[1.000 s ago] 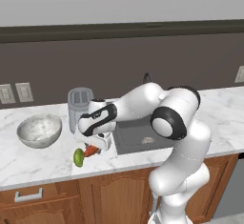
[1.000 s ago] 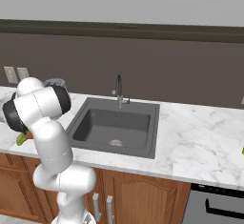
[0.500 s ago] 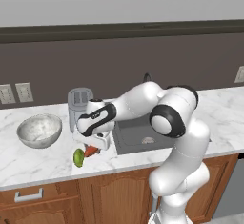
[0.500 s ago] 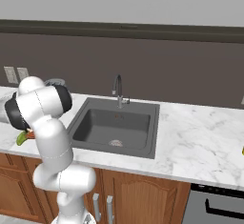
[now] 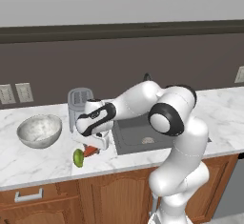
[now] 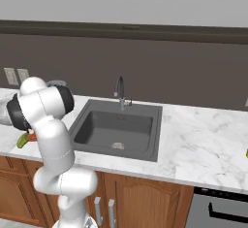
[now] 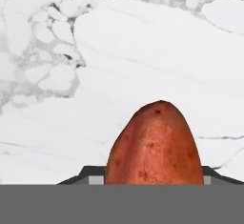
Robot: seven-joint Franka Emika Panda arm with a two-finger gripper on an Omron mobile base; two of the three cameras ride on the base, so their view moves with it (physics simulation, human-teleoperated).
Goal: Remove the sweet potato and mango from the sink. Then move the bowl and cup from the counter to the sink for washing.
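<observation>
The arm reached left and low over the counter [image 5: 28,158], its end effector [image 5: 94,147] gripping the sweet potato [image 7: 155,147] just above the marble, beside the mango [image 5: 78,157], left of the sink [image 5: 143,135].

Flat, even rendered light — soft shadows, no glare.

bench [image 5: 33,163]: white veined marble, polished
sweet potato [image 7: 155,147]: matt, speckled red skin
sink [image 6: 116,130]: dark grey, matt
bowl [image 5: 40,130]: mottled stone look
</observation>
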